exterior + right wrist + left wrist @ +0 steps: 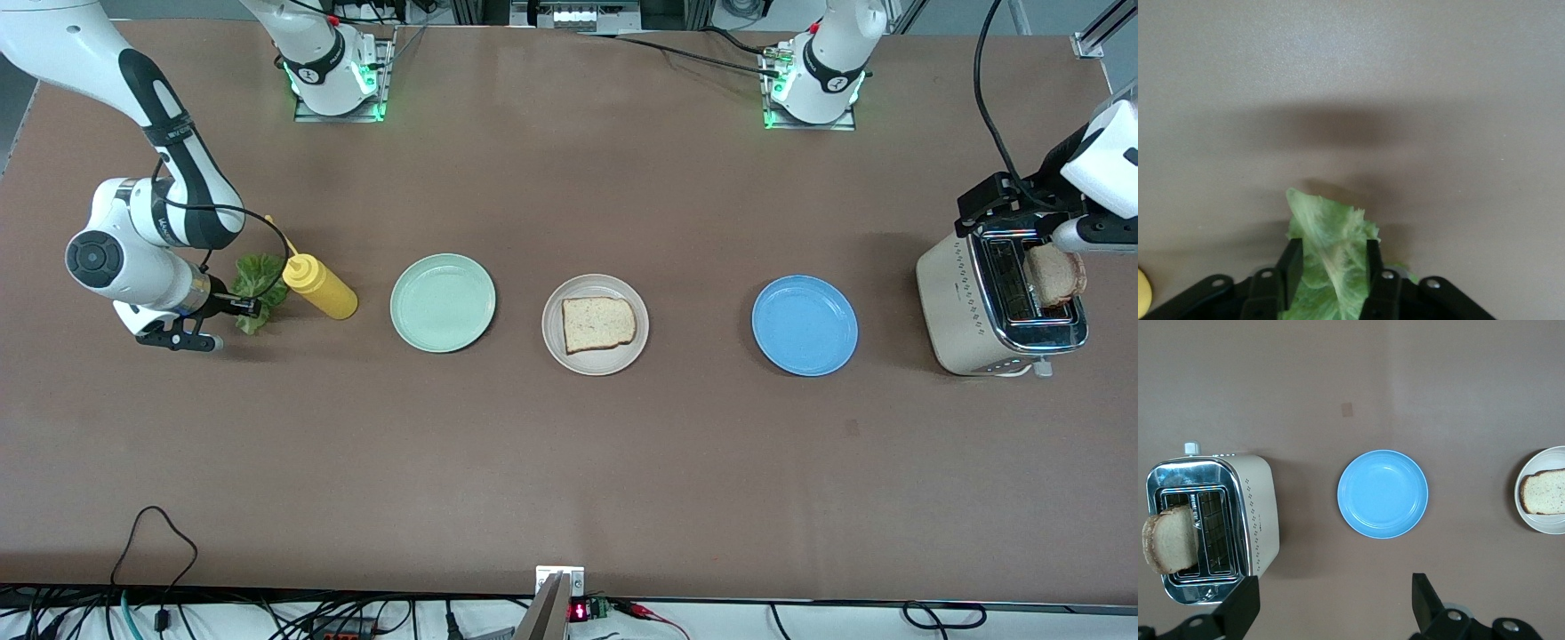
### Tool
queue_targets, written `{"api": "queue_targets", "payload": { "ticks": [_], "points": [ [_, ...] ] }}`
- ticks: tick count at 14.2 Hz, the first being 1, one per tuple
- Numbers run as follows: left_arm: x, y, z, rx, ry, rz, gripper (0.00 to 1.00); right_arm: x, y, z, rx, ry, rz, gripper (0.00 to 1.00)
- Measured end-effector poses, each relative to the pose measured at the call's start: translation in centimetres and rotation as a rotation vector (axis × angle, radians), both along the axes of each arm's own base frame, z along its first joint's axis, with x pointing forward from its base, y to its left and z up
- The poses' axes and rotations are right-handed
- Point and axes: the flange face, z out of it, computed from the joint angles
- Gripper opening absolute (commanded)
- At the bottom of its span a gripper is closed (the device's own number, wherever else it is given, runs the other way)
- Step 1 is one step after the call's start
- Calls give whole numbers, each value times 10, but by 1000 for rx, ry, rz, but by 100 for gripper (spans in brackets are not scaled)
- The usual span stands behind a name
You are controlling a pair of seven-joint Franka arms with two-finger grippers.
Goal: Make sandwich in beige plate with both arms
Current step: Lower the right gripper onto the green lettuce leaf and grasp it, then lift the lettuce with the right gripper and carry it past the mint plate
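The beige plate (556, 348) sits mid-table with one bread slice (598, 324) lying flat on it; both also show in the left wrist view, the plate (1546, 524) under the slice (1543, 492). A second bread slice (1054, 274) (1168, 540) stands out of a toaster slot. A ruffled green lettuce leaf (258, 280) (1328, 230) lies at the right arm's end of the table. My right gripper (249, 307) (1331, 267) is low there, its fingers closing on both sides of the leaf. My left gripper (1000, 218) (1331, 607) hangs open over the toaster's edge, holding nothing.
A yellow squeeze bottle (320, 286) lies right beside the lettuce. A mint-green plate (443, 302) and a blue plate (805, 324) (1383, 494) flank the beige plate. The cream toaster (965, 302) (1255, 513) stands at the left arm's end.
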Motion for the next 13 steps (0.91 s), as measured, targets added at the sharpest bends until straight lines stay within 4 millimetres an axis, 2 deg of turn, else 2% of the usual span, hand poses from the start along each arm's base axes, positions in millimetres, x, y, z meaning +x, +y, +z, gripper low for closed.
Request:
{"api": "queue_targets", "payload": {
  "ticks": [1,3,5,6,10,13],
  "points": [
    [0,0,0,0,0,0,100,0,0,-2,-3,1,7,37],
    [0,0,0,0,0,0,100,0,0,-6,-6,3,16,29],
    [0,0,0,0,0,-1,100,-1,1,-7,-7,4,18,5],
    [0,0,0,0,0,-1,100,-1,1,-7,-7,4,19,0],
    [0,0,0,0,0,-1,100,3,0,-2,-13,-11,25,0],
    [0,0,0,0,0,-1,100,10,-2,17,-23,-43,48,0]
  ]
}}
